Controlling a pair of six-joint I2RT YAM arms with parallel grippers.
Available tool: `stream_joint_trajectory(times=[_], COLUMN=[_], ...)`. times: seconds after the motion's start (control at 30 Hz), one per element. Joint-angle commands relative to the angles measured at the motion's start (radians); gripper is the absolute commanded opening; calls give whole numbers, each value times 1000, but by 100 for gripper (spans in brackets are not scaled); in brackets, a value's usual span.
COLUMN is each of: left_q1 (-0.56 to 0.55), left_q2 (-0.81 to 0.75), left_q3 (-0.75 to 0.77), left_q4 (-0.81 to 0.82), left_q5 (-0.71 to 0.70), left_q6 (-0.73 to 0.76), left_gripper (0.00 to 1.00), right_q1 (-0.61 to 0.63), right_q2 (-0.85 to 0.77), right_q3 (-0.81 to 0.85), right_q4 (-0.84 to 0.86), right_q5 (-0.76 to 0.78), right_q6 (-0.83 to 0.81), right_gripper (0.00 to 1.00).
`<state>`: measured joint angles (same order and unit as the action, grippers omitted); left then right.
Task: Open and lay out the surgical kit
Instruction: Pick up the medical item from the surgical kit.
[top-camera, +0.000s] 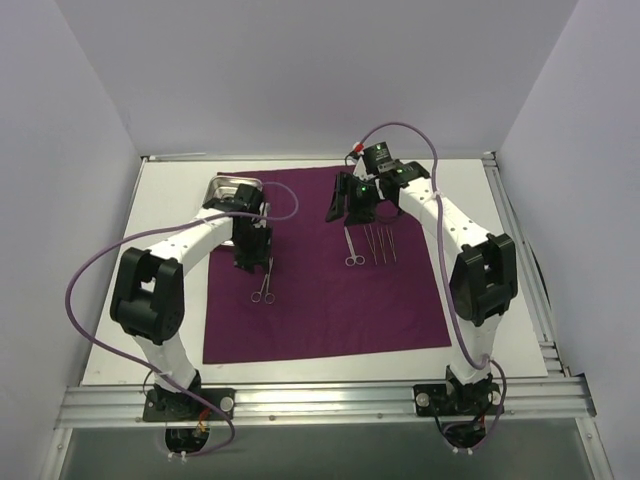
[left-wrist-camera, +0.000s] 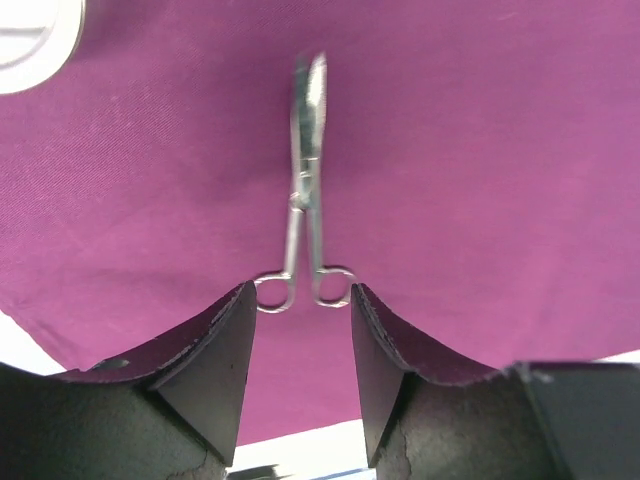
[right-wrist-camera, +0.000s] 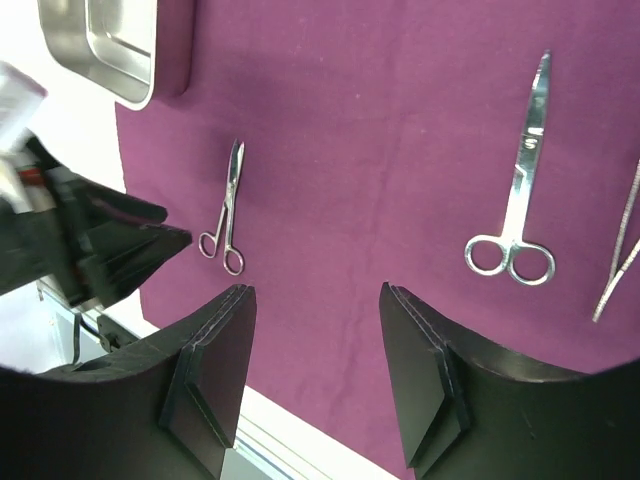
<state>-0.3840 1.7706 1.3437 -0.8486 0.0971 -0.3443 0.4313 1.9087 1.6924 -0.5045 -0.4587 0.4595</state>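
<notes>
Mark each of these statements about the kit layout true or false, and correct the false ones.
1. The purple cloth lies spread out flat. True.
2. The left gripper is clamped on the small scissors. False: its jaws stand open and the small scissors lie on the cloth, their rings just ahead of the fingertips.
3. The tweezers are in the steel tray. False: they lie on the cloth beside the larger scissors. The part of the tray that shows is bare.
4. Both pairs of scissors lie on the cloth, apart from each other. True.
5. The right gripper is open and holds nothing. True.
</notes>
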Motion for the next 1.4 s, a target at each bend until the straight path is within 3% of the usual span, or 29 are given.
stream_joint_trajectory(times=[0.0, 0.37, 0.87, 0.97, 1.1, 1.37], left_q1=[-18, -62, -108, -113, -113, -113], left_q2=[27, 102, 205, 227, 217, 178], left_q3=[-15, -38, -28, -23, -23, -6], left_q4=[13, 40, 26, 23, 23, -7], left_q5=[-88, -135, -195, -197, -194, -191], left_q6=[28, 28, 8, 5, 5, 10], left_gripper=[51, 57, 52, 48, 32, 21], right_q1=[-9, -11, -11, -11, -11, -11], right_q2=[-56, -53, -51, -54, -60, -68], right_q3=[-16, -16, -33, -39, -45, -45], right_q4=[-16, -9, -3, 1, 1, 4], right_q5=[22, 17, 6, 5, 3, 9], right_q6=[-7, -2, -7, -7, -12, -13], right_gripper=[53, 53, 54, 54, 54, 54])
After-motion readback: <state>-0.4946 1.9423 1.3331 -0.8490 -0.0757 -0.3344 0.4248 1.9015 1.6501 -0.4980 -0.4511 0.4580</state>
